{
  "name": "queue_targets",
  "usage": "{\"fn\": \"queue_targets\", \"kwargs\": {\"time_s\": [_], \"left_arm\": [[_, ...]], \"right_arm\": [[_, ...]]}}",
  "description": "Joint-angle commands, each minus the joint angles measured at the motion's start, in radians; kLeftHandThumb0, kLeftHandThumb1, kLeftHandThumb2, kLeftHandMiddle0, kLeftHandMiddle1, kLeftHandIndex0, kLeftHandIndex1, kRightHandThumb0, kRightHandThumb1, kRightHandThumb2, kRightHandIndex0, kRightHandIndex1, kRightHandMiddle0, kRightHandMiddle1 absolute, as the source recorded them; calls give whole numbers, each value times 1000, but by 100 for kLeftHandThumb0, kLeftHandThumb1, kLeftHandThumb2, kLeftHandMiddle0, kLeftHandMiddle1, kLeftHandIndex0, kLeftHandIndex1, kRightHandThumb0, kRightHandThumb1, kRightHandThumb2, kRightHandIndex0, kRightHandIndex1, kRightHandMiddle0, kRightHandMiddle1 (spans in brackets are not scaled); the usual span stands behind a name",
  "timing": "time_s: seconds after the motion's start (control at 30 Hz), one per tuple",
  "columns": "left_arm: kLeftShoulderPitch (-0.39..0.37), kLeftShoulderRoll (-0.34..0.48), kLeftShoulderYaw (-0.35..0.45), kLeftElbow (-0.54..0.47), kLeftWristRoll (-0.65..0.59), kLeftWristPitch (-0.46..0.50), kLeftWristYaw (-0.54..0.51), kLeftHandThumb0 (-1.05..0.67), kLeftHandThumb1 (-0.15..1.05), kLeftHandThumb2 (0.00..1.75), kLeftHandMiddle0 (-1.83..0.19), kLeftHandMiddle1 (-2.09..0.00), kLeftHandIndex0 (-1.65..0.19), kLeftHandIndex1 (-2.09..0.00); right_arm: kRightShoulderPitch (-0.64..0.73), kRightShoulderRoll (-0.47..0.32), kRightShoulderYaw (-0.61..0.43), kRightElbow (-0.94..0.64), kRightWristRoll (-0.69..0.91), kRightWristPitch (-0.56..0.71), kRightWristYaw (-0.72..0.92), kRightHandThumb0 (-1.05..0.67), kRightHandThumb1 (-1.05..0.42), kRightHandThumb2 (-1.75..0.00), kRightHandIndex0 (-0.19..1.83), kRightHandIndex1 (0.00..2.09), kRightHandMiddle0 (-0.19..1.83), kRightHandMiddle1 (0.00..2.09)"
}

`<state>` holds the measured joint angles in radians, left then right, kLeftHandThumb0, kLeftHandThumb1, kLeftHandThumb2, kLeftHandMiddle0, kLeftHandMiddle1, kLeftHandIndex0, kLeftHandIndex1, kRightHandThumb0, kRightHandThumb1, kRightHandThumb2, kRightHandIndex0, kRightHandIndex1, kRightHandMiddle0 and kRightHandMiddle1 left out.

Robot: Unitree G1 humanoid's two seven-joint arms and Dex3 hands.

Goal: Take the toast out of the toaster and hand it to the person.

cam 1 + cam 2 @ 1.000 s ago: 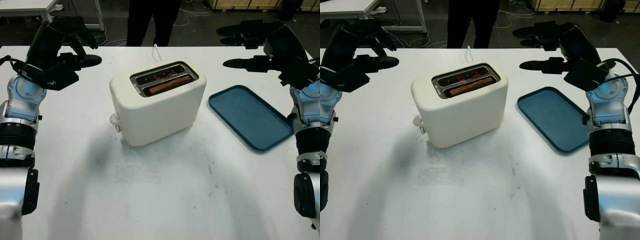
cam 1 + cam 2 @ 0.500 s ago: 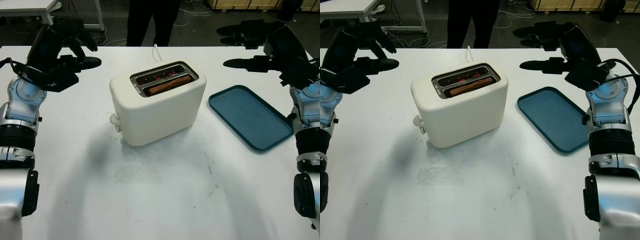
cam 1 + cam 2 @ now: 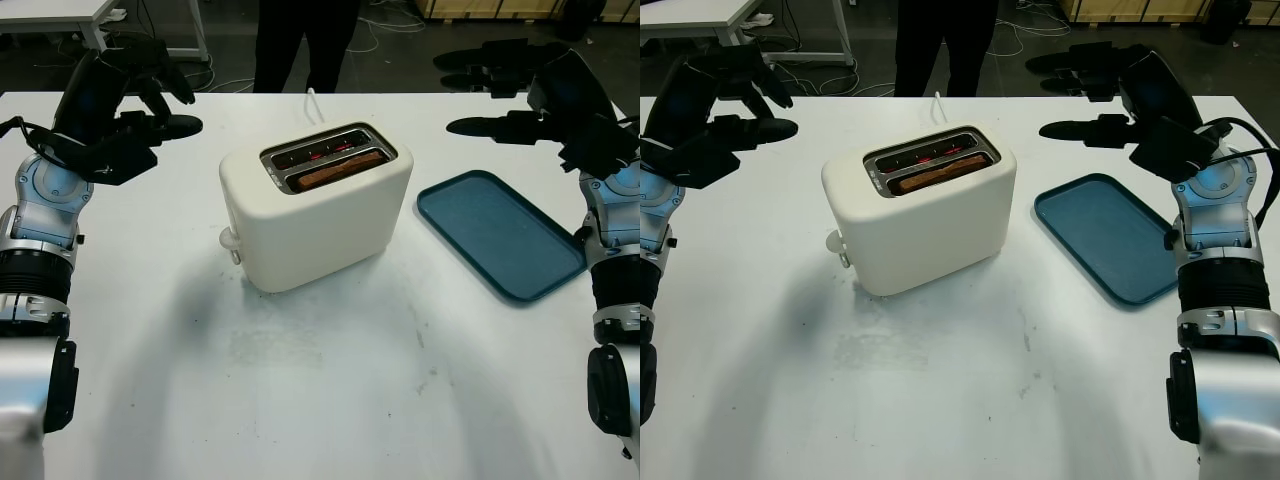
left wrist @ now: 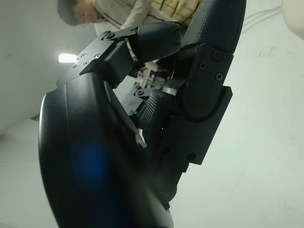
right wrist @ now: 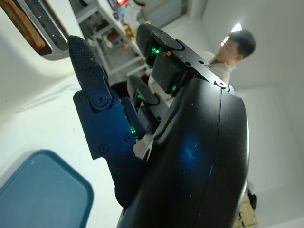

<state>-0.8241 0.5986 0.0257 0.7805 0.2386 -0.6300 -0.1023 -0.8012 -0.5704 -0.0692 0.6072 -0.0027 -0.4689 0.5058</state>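
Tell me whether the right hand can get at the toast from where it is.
Probably yes. The right hand is open, raised beside the toaster, and the toast stands in an uncovered top slot with nothing in between.

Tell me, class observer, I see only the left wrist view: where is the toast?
Observer: A brown slice of toast sits in the nearer slot of the cream two-slot toaster.
Operator: What lies on the right arm's side?
Observer: A dark-blue rectangular plastic tray, flat on the white table, apart from the toaster.
Operator: And the hands?
Observer: The right hand is open above the table's far right, the left hand closed above its far left.
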Motion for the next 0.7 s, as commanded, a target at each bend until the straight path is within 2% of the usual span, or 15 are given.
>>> {"fn": "queue_targets", "kwargs": {"time_s": [0.0,0.67], "left_arm": [[-5,13,-1,-1,6,-5,10,-105,92,9,-85,-131,-66,-135],[3,13,0,-20,1,4,2,-105,92,8,-84,-131,-65,-137]], "right_arm": [[4,6,2,-10,-3,1,-11,-49,-78,0,81,1,77,0],[10,5,3,-24,-13,13,-24,-49,-78,0,81,0,76,0]]}}
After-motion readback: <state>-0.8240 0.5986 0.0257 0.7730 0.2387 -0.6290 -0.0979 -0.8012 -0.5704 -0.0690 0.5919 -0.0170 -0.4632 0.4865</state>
